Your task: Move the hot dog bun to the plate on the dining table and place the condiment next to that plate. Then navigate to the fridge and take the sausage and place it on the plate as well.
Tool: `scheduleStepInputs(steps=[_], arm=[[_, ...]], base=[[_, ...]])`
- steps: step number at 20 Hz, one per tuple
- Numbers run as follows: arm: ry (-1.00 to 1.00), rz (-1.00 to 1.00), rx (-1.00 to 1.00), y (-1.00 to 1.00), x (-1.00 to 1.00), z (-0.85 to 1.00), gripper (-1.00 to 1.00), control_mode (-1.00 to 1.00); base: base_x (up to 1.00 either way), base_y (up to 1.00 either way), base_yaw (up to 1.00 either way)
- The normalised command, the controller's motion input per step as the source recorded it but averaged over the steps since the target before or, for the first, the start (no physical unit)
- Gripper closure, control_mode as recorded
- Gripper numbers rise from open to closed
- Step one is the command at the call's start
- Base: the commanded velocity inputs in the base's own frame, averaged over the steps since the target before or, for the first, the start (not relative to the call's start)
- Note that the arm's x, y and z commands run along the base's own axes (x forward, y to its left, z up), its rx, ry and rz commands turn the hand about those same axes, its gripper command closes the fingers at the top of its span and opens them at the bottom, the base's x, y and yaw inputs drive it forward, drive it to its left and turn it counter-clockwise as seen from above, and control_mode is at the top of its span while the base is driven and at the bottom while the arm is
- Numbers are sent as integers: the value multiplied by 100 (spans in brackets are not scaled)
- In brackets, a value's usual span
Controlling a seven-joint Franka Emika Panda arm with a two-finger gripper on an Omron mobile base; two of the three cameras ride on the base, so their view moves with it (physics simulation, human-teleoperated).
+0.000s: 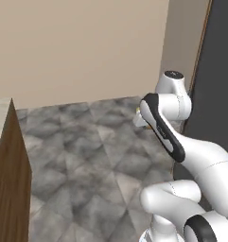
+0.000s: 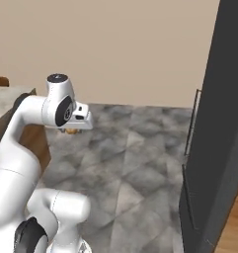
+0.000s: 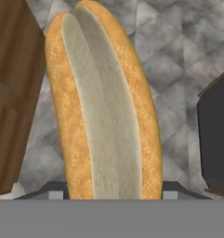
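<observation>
A white Franka Panda arm carries the hot dog bun (image 3: 102,104) over a grey marbled floor (image 1: 87,156), the bun clamped lengthwise between the gripper (image 3: 114,194), whose fingers stand part-way closed against the bread's golden flanks, pale cut side facing the hand camera. In the right base view a sliver of tan bun (image 2: 71,131) peeks out beneath the wrist, well clear of the floor.

A wood-panelled base (image 1: 11,184) stands at about 9 o'clock of the arm in the left base view, and in the right base view it carries a corner of marbled top that appears to be the dining table (image 2: 7,99). A tall dark grey unit (image 2: 214,143) rises at 3 o'clock. The banded plate lies outside these frames, so how far the bun has yet to travel cannot be told.

The risks, as judged from here: the bun juts far past the fingers toward 12 o'clock in the hand view, held only near its lower end, so a quick swing or a jolt of the driving base could lever it loose and drop it on the floor. Soft bread may also squash or creep under the grip. With the wooden panel close at 9 o'clock and the dark unit close at 3 o'clock, a wide turn could clip the protruding end. A release off centre could leave the bun hanging over the plate's rim.
</observation>
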Motion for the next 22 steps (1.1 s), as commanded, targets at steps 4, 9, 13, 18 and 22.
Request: scheduleStepInputs(steps=[4, 9, 13, 18, 22], arm=[[0, 0, 0, 0, 0, 0, 100, 100], [0, 0, 0, 0, 0, 0, 100, 100], [0, 0, 0, 0, 0, 0, 100, 100], [0, 0, 0, 0, 0, 0, 100, 100], [0, 0, 0, 0, 0, 0, 100, 100]], base=[[100, 0, 14], [100, 0, 15], [100, 0, 17], [100, 0, 17], [100, 0, 19]])
